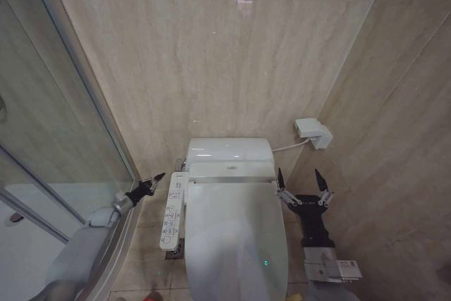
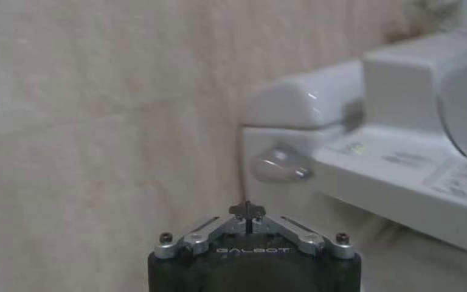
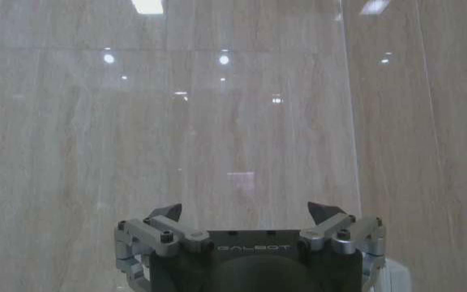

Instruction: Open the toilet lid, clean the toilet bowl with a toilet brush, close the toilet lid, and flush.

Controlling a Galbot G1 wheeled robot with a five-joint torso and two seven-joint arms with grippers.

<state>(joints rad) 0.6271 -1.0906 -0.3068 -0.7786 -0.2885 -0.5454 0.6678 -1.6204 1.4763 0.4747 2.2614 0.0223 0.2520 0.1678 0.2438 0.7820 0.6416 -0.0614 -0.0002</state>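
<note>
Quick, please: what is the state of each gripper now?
Left gripper: closed, holding nothing, beside the long white button panel.
Right gripper: open, empty, beside the glossy white oval toilet lid.

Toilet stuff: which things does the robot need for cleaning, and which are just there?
For the job:
toilet lid, shut
button panel
left tool, closed
right tool, open

Just there:
white wall box
glass shower door

We see beige marble-look wall tiles (image 1: 232, 54) at twelve o'clock, a glass shower screen (image 1: 42, 125) at nine, a white wall box (image 1: 312, 132) at two
</note>
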